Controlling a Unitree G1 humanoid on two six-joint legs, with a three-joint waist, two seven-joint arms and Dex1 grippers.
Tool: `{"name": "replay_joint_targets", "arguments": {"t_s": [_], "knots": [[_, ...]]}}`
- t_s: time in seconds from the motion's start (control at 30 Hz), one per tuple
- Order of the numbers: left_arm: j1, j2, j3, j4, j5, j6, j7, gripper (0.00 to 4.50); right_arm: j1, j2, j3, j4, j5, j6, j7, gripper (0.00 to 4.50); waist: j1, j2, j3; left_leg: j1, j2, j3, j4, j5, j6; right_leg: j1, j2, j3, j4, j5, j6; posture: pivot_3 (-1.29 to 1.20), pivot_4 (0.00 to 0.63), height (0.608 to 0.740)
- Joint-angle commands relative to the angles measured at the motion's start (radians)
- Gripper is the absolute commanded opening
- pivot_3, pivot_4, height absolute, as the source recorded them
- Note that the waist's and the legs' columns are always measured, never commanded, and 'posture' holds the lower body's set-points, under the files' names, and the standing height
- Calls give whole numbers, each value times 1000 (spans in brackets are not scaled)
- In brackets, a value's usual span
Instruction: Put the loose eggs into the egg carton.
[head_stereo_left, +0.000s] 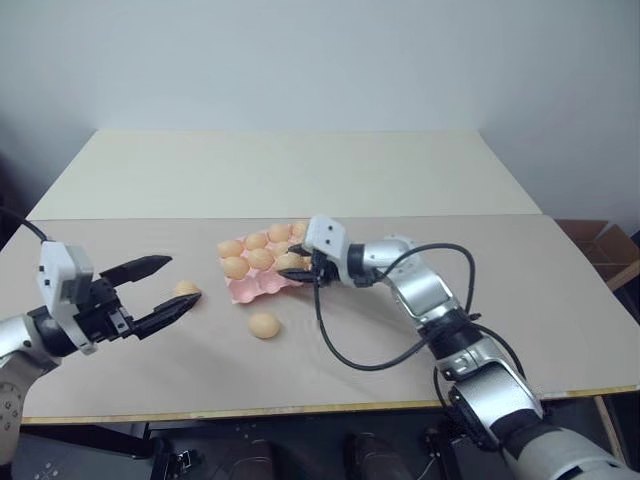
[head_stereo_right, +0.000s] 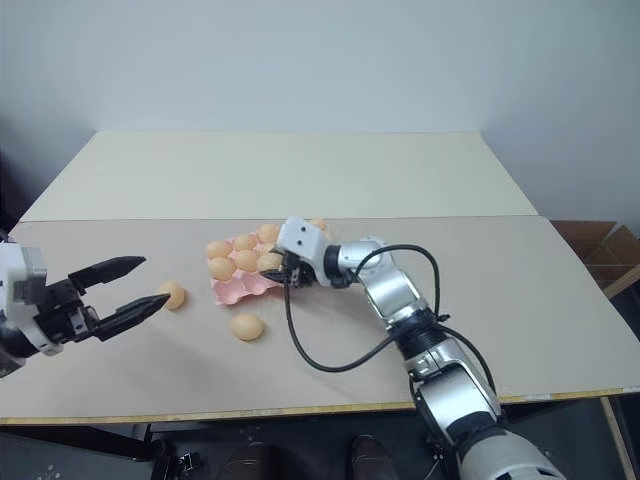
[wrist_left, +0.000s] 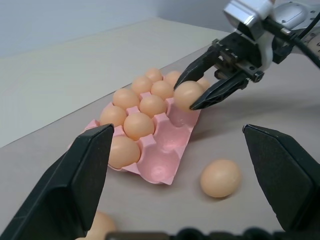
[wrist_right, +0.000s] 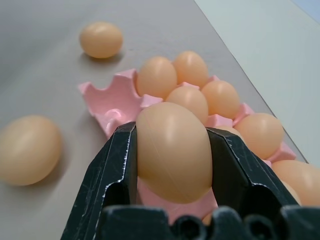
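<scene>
Right wrist view: right gripper (wrist_right: 172, 150) fingers clamp one matte orange-tan oval egg (wrist_right: 173, 150) just above the pink moulded carton's (wrist_left: 170, 165) empty near-edge cups; left gripper (head_stereo_left: 160, 292) fingers apart.

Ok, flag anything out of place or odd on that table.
Two loose eggs lie on the table outside the egg carton: one in front of it, one by the open left claw. The right claw holds a third egg over the carton. Nothing is damaged.

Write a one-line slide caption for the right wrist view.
Right claw holding an egg above the pink egg carton, with two loose eggs on the table.
</scene>
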Motion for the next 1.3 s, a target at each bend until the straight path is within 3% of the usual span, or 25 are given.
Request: {"name": "replay_joint_targets", "arguments": {"t_s": [0.03,0.07,0.27,0.43,0.57,0.73,0.97,1.3], "knots": [[7,-3,38,-38,-33,-10,3,4500,-26,3,2,9,-26,-23,-15,1890,1,0,0,0,0,0,0,0,0,0,0,0,0,0,0,0,150,740],[13,0,38,-40,-34,-12,-1,4500,-27,2,2,9,-28,-18,-10,2552,0,0,0,0,0,0,0,0,0,0,0,0,0,0,0,0,150,740],[34,22,55,-26,-36,-17,-33,4500,-20,-14,-44,-92,23,47,23,4449,-2,0,0,0,1,0,0,0,0,0,0,0,0,-2,3,0,150,740],[31,29,55,-10,-25,-35,-61,4500,35,-83,-146,-284,144,158,62,4449,2,0,0,0,1,0,0,0,0,0,0,0,0,-2,3,0,150,740],[38,12,80,25,-15,-98,-109,4500,169,-242,-292,-494,322,268,162,4449,17,0,0,-1,0,0,0,0,-1,1,-1,-2,-2,-2,3,0,150,740],[56,46,103,66,-26,-102,-180,4500,375,-446,-447,-618,518,325,322,4449,17,0,0,0,0,1,0,-1,-1,1,-1,-1,-3,-5,-2,0,150,740],[107,53,119,39,-48,-83,-231,4500,681,-700,-646,-652,620,286,509,4449,12,0,0,3,1,2,0,-1,-1,1,0,1,-2,-6,-3,0,150,740],[128,56,111,16,-55,-80,-228,4500,743,-738,-690,-694,660,273,481,4449,8,-1,0,4,1,2,0,-1,-1,2,0,2,-2,-7,-2,0,150,740]]}}
